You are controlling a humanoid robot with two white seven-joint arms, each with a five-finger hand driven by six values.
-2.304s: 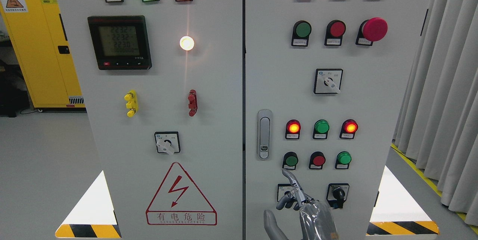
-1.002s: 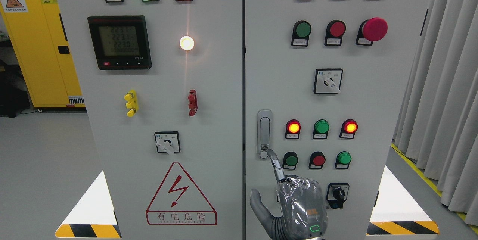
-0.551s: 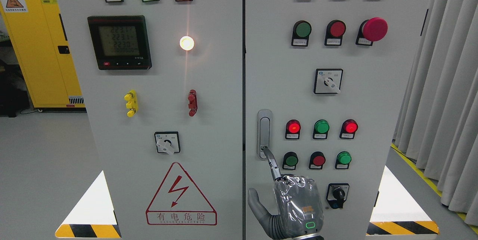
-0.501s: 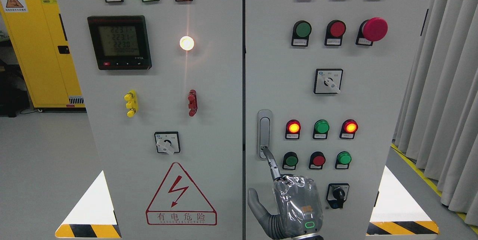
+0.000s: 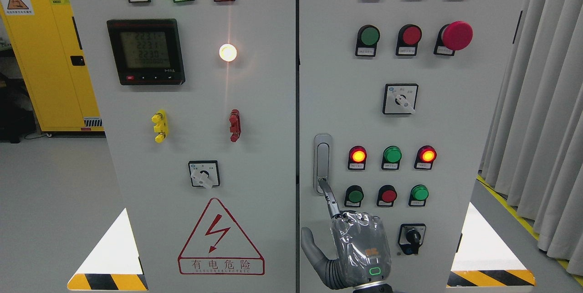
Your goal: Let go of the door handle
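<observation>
A silver door handle [image 5: 322, 163] sits upright in its recess near the left edge of the cabinet's right door [image 5: 446, 115]. My right hand [image 5: 357, 249], wrapped in clear plastic, comes up from the bottom edge just below it. Its index finger [image 5: 329, 197] is stretched out and its tip touches the round lock at the handle's lower end. The other fingers are curled in and the thumb [image 5: 309, 247] sticks out to the left. The hand grasps nothing. The left arm is out of view.
Lit and unlit push buttons [image 5: 388, 195] and a black rotary switch [image 5: 412, 237] lie just right of the hand. The left door [image 5: 255, 115] carries a meter, lamps and a warning triangle. A yellow cabinet [image 5: 45, 56] stands far left, curtains [image 5: 542, 101] at right.
The right hand rose from low on the door, up and to the left, until its index fingertip reached the handle's lower end. Over the last half second it crept slightly further up-left.
</observation>
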